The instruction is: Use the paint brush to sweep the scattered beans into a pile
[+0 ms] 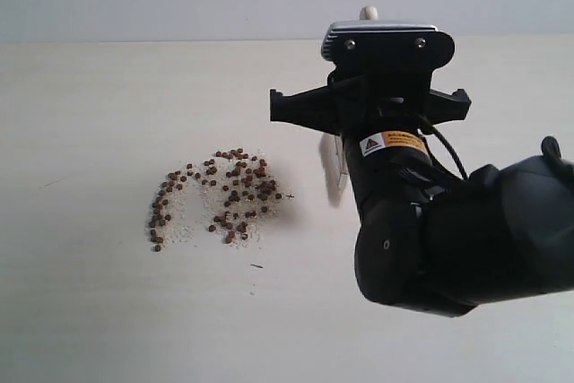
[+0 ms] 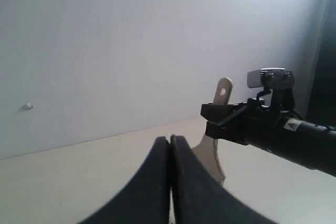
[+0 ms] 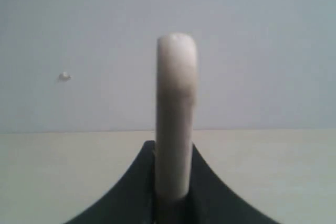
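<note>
Nearest, the right gripper [image 3: 173,182] is clamped on the handle of the paint brush [image 1: 334,168]. The left gripper [image 2: 169,182] is pressed together, empty. The paint brush hangs bristles down over the table [image 1: 90,311], with the beans [image 1: 224,190] clustered near its nine o'clock.

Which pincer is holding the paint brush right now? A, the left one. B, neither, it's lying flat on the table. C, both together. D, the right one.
D: the right pincer is closed on the handle of the paint brush, which stands up between its fingers, while the left pincer is shut on nothing.
</note>
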### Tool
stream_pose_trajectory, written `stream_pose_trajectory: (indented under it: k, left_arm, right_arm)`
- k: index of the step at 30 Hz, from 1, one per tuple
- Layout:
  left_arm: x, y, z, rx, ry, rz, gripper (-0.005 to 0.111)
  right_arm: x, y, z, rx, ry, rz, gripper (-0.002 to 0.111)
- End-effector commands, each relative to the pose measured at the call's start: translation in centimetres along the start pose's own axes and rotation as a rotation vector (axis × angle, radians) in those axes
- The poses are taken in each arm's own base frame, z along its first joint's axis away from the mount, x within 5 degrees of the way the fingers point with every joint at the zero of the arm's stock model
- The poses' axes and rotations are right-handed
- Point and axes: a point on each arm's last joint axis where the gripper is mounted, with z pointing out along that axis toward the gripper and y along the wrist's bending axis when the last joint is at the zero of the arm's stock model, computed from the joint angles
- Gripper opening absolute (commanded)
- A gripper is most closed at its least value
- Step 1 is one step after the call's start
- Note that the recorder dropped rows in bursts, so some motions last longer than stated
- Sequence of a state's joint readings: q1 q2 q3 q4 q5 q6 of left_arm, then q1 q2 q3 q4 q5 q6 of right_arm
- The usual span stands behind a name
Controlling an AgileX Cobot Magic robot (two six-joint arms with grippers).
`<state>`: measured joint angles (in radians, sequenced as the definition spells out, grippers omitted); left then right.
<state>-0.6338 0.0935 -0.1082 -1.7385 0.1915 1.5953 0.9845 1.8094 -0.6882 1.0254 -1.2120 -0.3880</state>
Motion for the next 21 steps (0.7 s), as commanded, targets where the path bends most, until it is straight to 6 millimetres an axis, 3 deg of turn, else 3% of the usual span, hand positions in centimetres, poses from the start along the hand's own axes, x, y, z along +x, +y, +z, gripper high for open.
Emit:
stream_pose_trajectory:
  k: [1, 9, 16, 21]
  left_arm:
    - [0.1, 0.0, -0.1, 0.001, -0.003, -0.008, 0.000]
    - [0.1, 0.0, -0.1, 0.001, -0.003, -0.008, 0.000]
    - [0.1, 0.0, -0.1, 0.001, -0.003, -0.008, 0.000]
    - [0.1, 0.0, -0.1, 0.001, -0.003, -0.008, 0.000]
  right_arm:
    - [-0.2, 0.6, 1.3, -0.050, 0.004, -0.008, 0.000]
    - [1.1, 2.7, 3.0, -0.062, 0.026, -0.013, 0.000]
    - [1.0, 3.3, 3.5, -0.095, -0.020, -0.097, 0.000]
    - [1.6, 2.7, 3.6, -0.032, 0.040, -0.096, 0.000]
